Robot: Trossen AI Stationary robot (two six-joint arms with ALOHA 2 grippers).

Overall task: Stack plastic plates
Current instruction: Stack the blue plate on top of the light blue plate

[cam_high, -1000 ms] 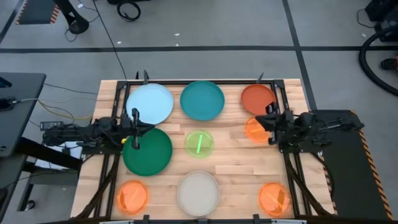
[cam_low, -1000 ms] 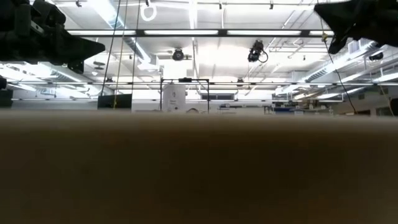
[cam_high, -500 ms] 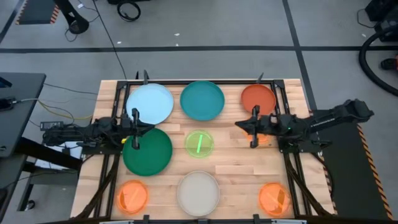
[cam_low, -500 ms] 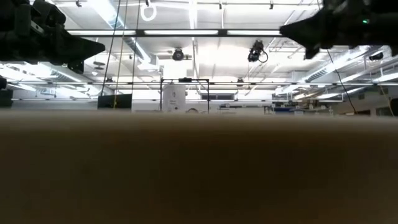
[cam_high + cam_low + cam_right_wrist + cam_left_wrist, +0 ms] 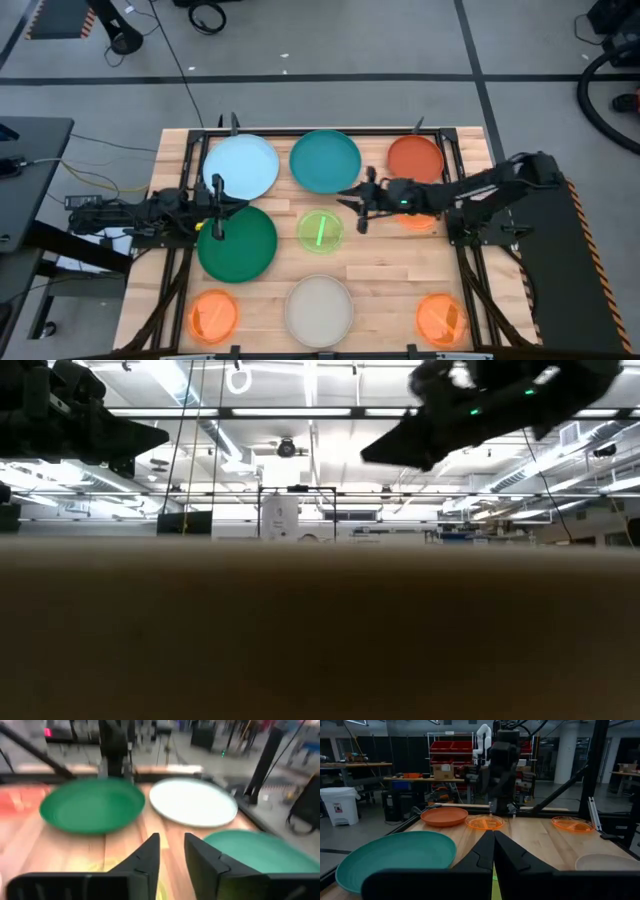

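Observation:
Several plastic plates lie flat on the wooden table: light-blue (image 5: 241,167), teal (image 5: 325,161), red-orange (image 5: 415,158), dark-green (image 5: 237,243), cream (image 5: 319,310), a small neon-green one (image 5: 321,230) and small orange ones (image 5: 213,315) (image 5: 441,318). Another orange plate (image 5: 418,218) shows partly under the right arm. My right gripper (image 5: 352,200) hangs open above the table, between the teal and the neon-green plate; its wrist view looks at the dark-green plate (image 5: 92,805). My left gripper (image 5: 217,208) waits shut between the light-blue and dark-green plates.
A black frame (image 5: 300,131) runs along the table's far edge and down both sides. Bare wood (image 5: 385,270) lies right of the cream plate. The low view shows the blurred table edge (image 5: 320,630) and both arms held high above it.
My right arm has reached out toward the table's left, carrying its gripper from over the orange plate near the right side to the gap between the teal and neon-green plates. The plates have stayed where they were.

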